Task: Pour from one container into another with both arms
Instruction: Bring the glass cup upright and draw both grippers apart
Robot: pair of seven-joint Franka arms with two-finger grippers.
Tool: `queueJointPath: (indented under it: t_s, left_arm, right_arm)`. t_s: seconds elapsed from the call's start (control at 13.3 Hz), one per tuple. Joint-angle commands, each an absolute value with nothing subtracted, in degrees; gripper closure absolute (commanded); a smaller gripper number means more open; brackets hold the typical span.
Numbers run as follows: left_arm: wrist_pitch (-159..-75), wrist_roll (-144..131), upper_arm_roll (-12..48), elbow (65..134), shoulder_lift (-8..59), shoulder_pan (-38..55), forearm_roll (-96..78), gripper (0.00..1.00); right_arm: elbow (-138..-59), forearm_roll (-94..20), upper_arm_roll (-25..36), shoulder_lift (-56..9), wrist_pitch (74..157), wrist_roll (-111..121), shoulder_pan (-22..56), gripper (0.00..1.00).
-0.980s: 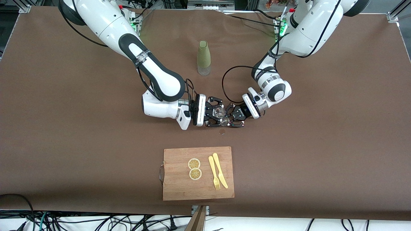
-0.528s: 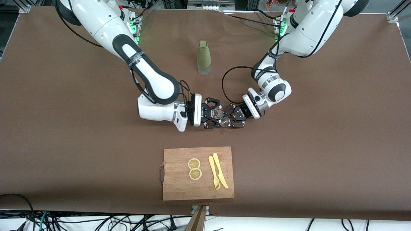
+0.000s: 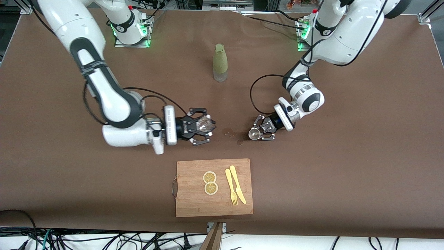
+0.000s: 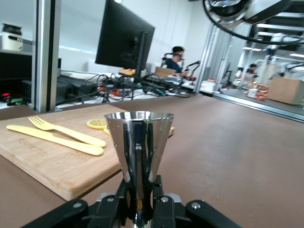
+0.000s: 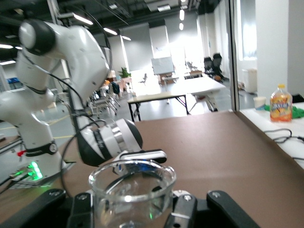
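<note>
My right gripper is shut on a small clear glass, held high over the table between the olive bottle and the cutting board. The right wrist view shows the glass upright between the fingers. My left gripper is shut on a steel cone-shaped jigger, a short gap away toward the left arm's end. The jigger stands upright in the left wrist view, its narrow stem clamped between the fingers. Two small wet spots mark the brown cloth between the two grippers.
An olive-green bottle stands farther from the front camera than both grippers. A wooden cutting board lies nearer the camera and carries two lemon slices, a yellow fork and a yellow knife. The board also fills part of the left wrist view.
The two grippers were together, the jigger at the glass. They have drawn apart: the right with the glass toward its arm's end, the left with the jigger slightly toward its own.
</note>
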State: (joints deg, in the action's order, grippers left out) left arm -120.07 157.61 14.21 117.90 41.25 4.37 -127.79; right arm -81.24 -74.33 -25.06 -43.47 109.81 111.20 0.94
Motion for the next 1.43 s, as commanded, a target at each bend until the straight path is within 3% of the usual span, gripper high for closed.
queueJointPath:
  t_s: [0.0,0.23,0.53,0.83,1.06,1.36]
  left_arm:
    - [-112.88,164.45,16.0,121.55,39.9,-1.83,-120.36,1.0]
    - [-105.32,160.33,13.11,121.29,39.64,-7.02,-106.23,1.0]
    - [-92.5,154.09,-0.23,119.1,38.06,-8.61,-86.61,1.0]
    - [-86.67,151.79,-5.17,114.0,39.63,-13.8,-73.06,1.0]
    - [-81.58,152.23,-9.04,106.64,46.3,-14.24,-69.71,1.0]
    - [-80.95,152.14,-10.98,105.56,47.63,-14.33,-68.47,1.0]
  right_arm:
    - [-82.61,-73.3,-25.14,-42.45,100.32,114.95,-4.46,0.95]
    - [-82.79,-69.01,-18.22,-42.45,87.58,117.59,-6.85,0.95]
    - [-84.63,-63.47,-7.92,-43.33,77.09,125.66,-8.08,0.95]
    - [-86.92,-58.64,-6.94,-48.24,74.53,135.59,-12.73,0.95]
    - [-86.92,-56.08,-6.94,-53.33,74.88,141.22,-14.94,0.94]
    - [-86.75,-56.25,-5.89,-56.42,78.3,142.56,-14.94,0.94]
